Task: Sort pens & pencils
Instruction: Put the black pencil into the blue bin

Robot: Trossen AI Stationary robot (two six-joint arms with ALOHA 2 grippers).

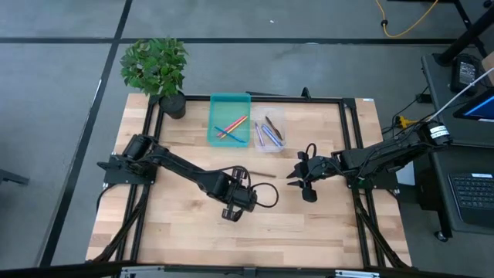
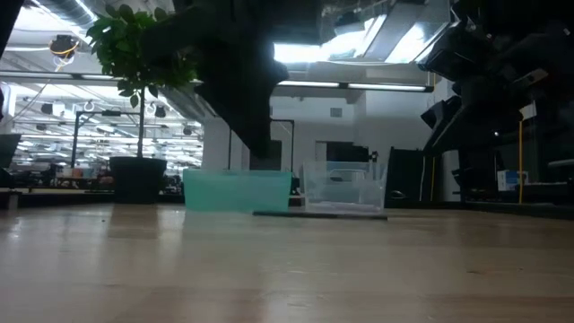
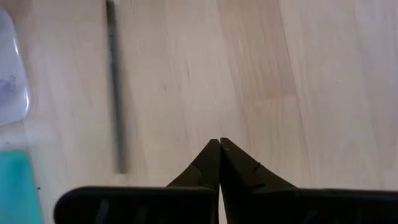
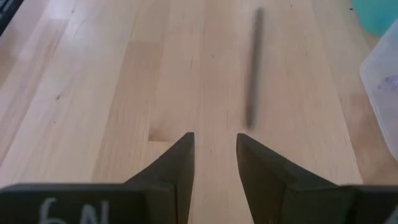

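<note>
Left tool (image 1: 241, 202) pinched shut, empty, over mid-desk (image 1: 324, 232). Right tool (image 1: 295, 174) at its 2 o'clock, gaping, holding nothing. Dark pencil (image 1: 261, 175) flat on bare wood between them. Remaining sticks in teal tray (image 1: 230, 99) and clear tray (image 1: 270, 113) at 12 o'clock.

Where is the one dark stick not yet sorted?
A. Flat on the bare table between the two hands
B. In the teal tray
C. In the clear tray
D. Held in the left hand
A: the dark stick lies loose on the table, in front of the trays; neither hand holds it.
</note>
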